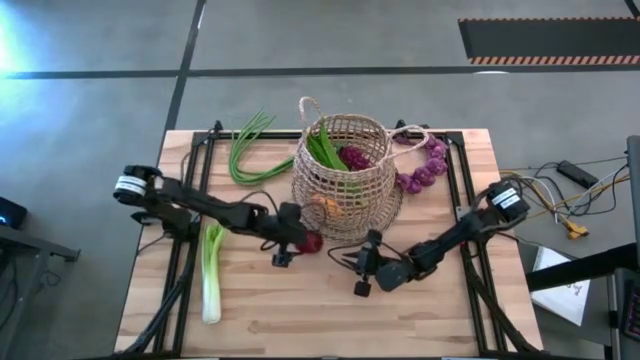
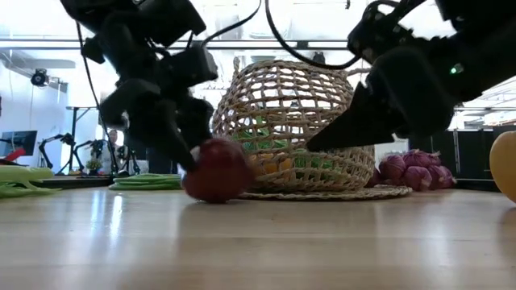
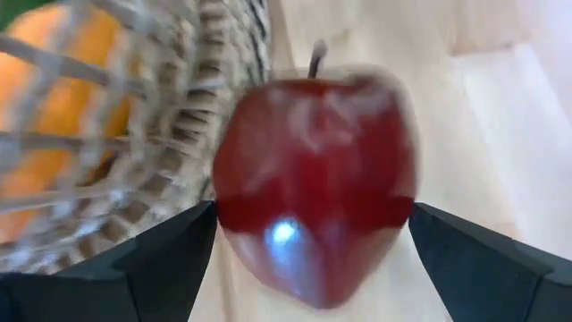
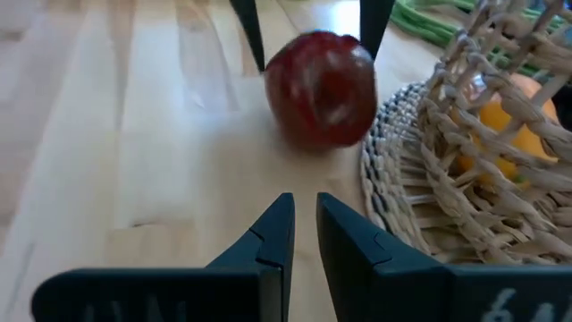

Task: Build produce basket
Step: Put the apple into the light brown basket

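Note:
The tan wicker basket [image 1: 342,172] stands on a flat woven disc [image 2: 322,193] at the table's middle. It holds green leaves, purple grapes and yellow-orange peppers [image 4: 509,116]. My left gripper [image 1: 298,241] is shut on a dark red apple [image 1: 313,241] at the basket's near left foot. My right gripper [image 1: 364,272] is shut and empty, near of the basket, its fingers [image 4: 304,224] pointing at the apple [image 4: 320,86]. A pale leek [image 1: 212,275] and green stalks [image 1: 250,150] lie to the left. A purple grape bunch [image 1: 424,166] lies to the right. My left gripper pinches the apple between its two fingers [image 3: 170,259], one on each opposite side [image 3: 234,215], with its short stalk [image 3: 315,59] pointing away from the wrist. The fingers slant down from the table's left. The apple's underside [image 2: 216,196] is at table height; whether it touches the wood I cannot tell.
The disc's rim [image 4: 384,179] and the basket wall [image 3: 116,134] are right beside the apple. A yellow round thing [image 2: 505,165] shows at the low view's right edge. Black rails [image 1: 190,200] run along the table's left and right sides. Bare wood [image 1: 300,310] lies near of both grippers.

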Tool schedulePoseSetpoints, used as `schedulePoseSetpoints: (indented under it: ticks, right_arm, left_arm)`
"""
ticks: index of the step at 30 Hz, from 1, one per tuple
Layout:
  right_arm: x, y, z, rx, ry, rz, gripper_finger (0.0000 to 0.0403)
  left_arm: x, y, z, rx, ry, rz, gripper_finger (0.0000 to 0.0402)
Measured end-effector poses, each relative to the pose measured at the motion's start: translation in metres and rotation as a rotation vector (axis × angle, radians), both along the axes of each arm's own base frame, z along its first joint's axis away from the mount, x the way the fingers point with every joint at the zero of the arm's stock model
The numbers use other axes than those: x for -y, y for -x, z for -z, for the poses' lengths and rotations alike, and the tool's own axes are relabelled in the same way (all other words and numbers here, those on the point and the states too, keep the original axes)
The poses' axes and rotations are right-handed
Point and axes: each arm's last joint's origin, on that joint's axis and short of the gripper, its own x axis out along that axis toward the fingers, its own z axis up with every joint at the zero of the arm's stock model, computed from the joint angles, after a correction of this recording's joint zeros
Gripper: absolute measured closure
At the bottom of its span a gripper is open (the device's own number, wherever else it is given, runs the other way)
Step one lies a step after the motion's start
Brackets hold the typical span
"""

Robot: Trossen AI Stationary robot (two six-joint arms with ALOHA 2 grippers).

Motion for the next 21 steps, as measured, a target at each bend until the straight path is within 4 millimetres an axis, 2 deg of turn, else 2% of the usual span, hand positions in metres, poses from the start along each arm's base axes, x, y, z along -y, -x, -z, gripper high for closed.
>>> schedulePoseSetpoints:
  ticks: [5, 10, 21]
  right_arm:
    - [-0.007, 0.004, -0.002, 0.007, 0.004, -0.022, 0.0360]
    - [-0.010, 0.006, -0.002, 0.009, -0.020, -0.022, 0.0360]
    - [0.003, 0.000, 0.011, 0.003, -0.131, 0.099, 0.0360]
  left_arm:
    - [0.013, -0.016, 0.012, 0.034, -0.067, -0.021, 0.0049]
    - [0.023, -0.030, 0.016, 0.126, -0.013, -0.038, 0.0049]
    - [0.032, -0.045, 0.032, 0.222, 0.051, -0.059, 0.0049]
